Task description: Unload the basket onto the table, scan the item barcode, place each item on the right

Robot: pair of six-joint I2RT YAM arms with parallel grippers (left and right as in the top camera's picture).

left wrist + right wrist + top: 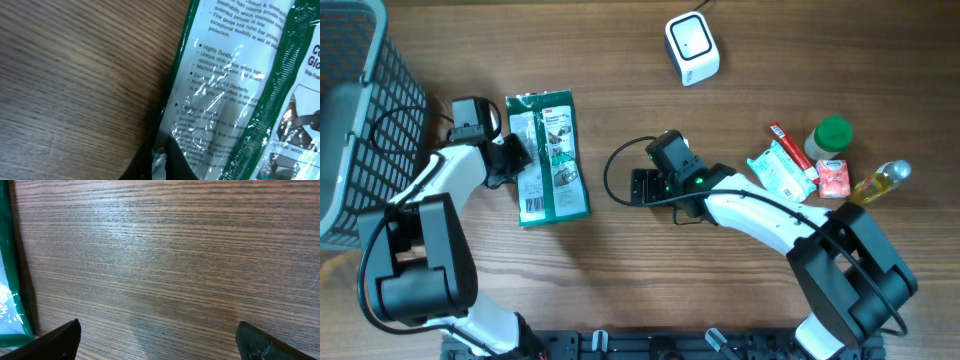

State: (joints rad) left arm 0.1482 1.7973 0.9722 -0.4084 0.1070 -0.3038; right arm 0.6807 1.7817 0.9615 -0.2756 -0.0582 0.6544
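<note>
Left gripper point(510, 158) pressed together on the glove packet point(548, 155), biting its left long edge about midway along. Wrist view: dark fingers point(172, 160) pinch the green edge and the white printed panel beside it, small print running above them. Packet lies flat on the wood table point(620, 80), printed side up, long axis running away from the robot, slightly skewed. White panel at its near left corner, carrying the barcode. Right gripper point(638, 186) sits low over the table to the right of the packet, near but apart, fingertips pointing toward it. Its jaws are spread wide with only bare wood between them, and its wrist view catches the packet's green edge point(10, 280) at the left margin. Black cable point(610, 172) loops between the packet and that gripper. Scanner point(692, 47), a white box with rounded corners, stands beyond and to the right of the packet, well apart. Dark mesh basket point(380, 110) to the packet's left, past the left arm. Far right of the packet is a cluster: red tube point(790, 145), green-lidded jar point(832, 138), teal pouch point(780, 172), pink sachet point(833, 178), yellow bottle point(880, 182).
</note>
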